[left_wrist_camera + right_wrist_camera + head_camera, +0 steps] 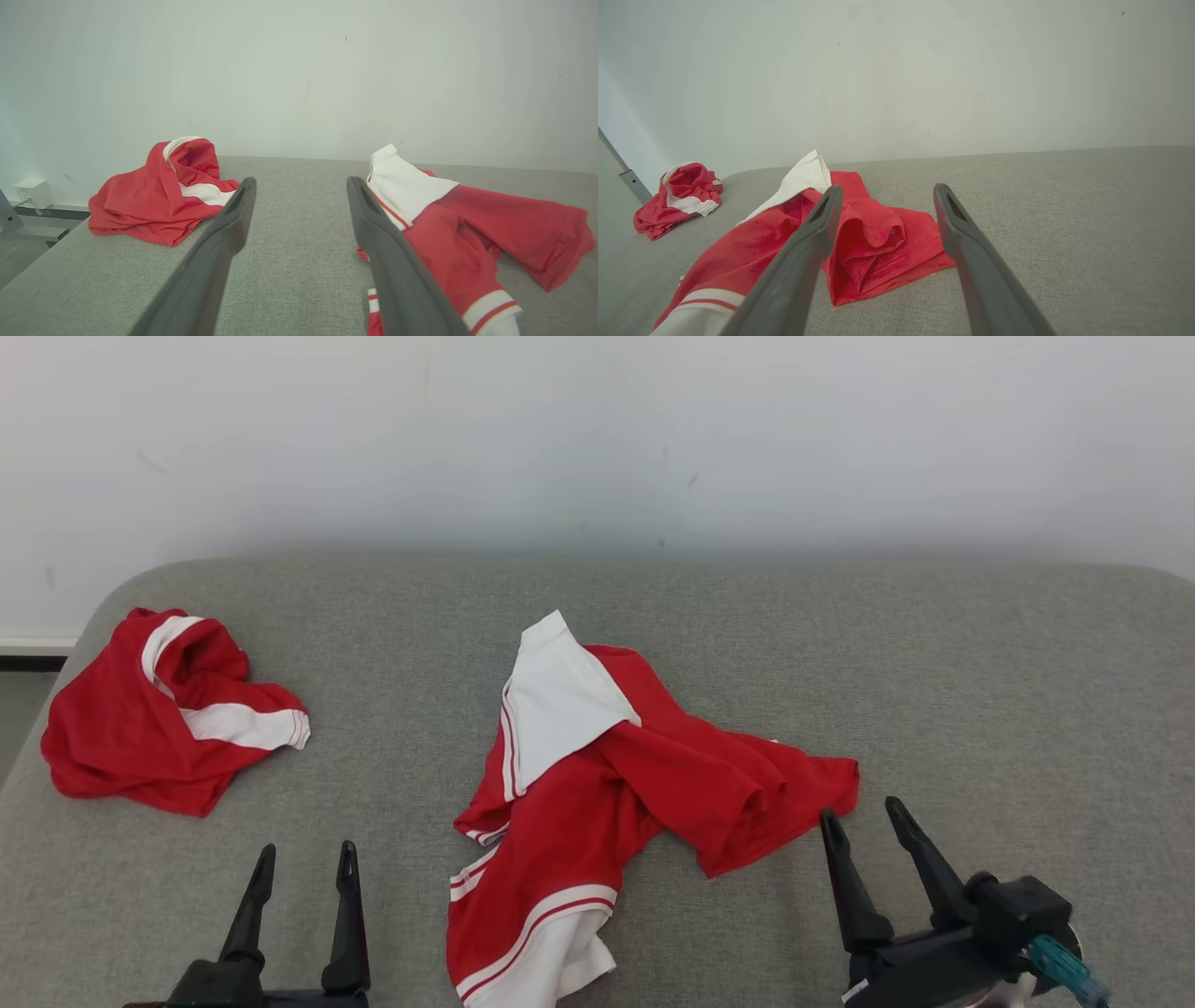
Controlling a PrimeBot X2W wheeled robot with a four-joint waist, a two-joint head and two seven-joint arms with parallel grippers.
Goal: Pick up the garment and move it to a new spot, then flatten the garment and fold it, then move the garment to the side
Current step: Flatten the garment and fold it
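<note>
Head view: a crumpled red-and-white garment (597, 784) lies at the middle of the grey fabric tabletop (980, 691). A white panel is folded over its far part, and a white-striped hem reaches the near edge. A second red-and-white garment (159, 719) lies bunched near the far left corner, well apart from the first. A pale wall (597, 429) stands behind.

The left pincer (308, 849) is at lower left, released, with its fingers spread over bare fabric between the two garments and grasping nothing. The right pincer (861, 807) is at lower right, also released. Its fingertips are just beside the garment's right red edge, but they do not touch it.

Left wrist view: the spread fingers (224, 242) frame bare tabletop, with the second garment to their left and the garment to their right. The right finger partly covers the garment's striped edge. A small white box (30, 193) sits on the wall at far left.

Right wrist view: the parted fingers (971, 261) point over the garment's folded red corner, which lies flat on the tabletop between and below them.
</note>
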